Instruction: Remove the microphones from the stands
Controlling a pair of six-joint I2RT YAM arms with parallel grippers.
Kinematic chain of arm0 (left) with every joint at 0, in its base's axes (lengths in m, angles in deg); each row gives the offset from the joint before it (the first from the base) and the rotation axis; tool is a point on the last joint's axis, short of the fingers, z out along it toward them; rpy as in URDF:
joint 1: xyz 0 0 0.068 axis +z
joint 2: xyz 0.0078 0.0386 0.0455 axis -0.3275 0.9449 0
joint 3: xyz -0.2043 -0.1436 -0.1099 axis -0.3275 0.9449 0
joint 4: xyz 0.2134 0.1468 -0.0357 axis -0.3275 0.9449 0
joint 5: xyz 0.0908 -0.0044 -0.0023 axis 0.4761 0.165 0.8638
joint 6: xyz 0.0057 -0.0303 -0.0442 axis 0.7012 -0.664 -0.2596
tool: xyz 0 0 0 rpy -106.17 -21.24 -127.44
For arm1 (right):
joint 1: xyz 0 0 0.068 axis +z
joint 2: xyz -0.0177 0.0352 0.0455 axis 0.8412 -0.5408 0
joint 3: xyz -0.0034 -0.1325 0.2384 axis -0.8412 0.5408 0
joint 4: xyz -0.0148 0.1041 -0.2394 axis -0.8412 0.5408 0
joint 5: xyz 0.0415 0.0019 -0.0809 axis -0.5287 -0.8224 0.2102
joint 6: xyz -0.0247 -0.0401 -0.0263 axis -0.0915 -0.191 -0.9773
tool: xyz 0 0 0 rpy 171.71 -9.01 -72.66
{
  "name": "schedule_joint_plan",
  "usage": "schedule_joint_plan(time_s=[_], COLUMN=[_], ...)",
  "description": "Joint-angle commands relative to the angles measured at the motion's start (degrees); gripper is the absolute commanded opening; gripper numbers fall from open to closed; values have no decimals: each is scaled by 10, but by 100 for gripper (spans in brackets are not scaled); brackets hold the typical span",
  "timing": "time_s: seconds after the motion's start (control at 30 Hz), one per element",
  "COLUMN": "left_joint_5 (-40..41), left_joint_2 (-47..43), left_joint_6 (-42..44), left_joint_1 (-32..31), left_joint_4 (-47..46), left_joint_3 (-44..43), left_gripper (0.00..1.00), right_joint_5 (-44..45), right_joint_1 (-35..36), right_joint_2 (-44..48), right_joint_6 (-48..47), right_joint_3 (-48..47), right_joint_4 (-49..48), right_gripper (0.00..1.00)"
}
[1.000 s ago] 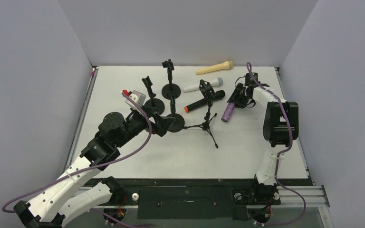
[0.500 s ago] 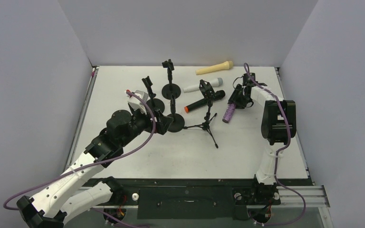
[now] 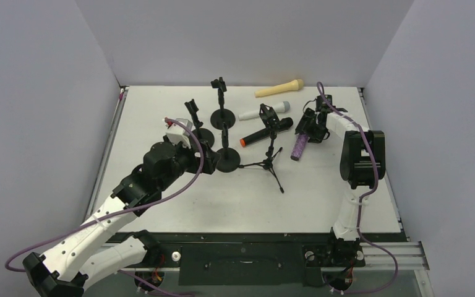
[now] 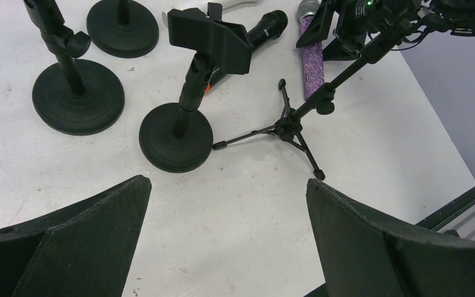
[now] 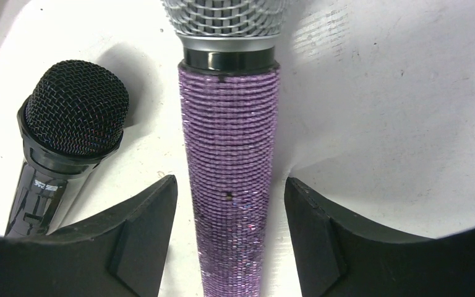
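Left gripper nearer stand; purple microphone beading in both wrist views

Left fingers drew back slightly from round-base stand — gripper lowered.

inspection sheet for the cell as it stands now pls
Surface: white table, faint scuffs, no spills seen.
Job's things: purple mic lies flat on the table, off any stand. Tripod stand and three round stands are upright. The nearest clip is empty.
Clutter: black mic lies beside the purple mic. White mic and beige mic lie at the back.
Grippers: right gripper open, one finger on each side of the purple mic. Left gripper open, facing the stands, holding nothing.
Cables: purple cable on each arm. The left loop hangs near the round stands.
Surroundings: grey walls on three sides, nothing else seen.
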Motion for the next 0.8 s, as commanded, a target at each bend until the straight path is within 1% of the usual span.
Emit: schedule_joint_plan(time_s=[0.0,0.4,0.6,0.77], left_joint_5=[20,104,127,144], left_joint_2=[1,30,36,40], left_joint_6=[-1,-15,-11,-3], left_joint_1=[3,3,3,3], left_joint_4=[0,48,58,64], left_joint_3=[-38,-86,-111,-153], left_gripper=[96,96,96,96], right_joint_5=[4,31,36,27], right_joint_1=[1,-1,-1,4], right_joint_2=[45,152,239,320], right_joint_6=[-2,-4,-6,-7], right_joint_3=[-7,-37,-49,-74], right_joint_4=[-15,26,43,58], right_gripper=[60,61,62,62])
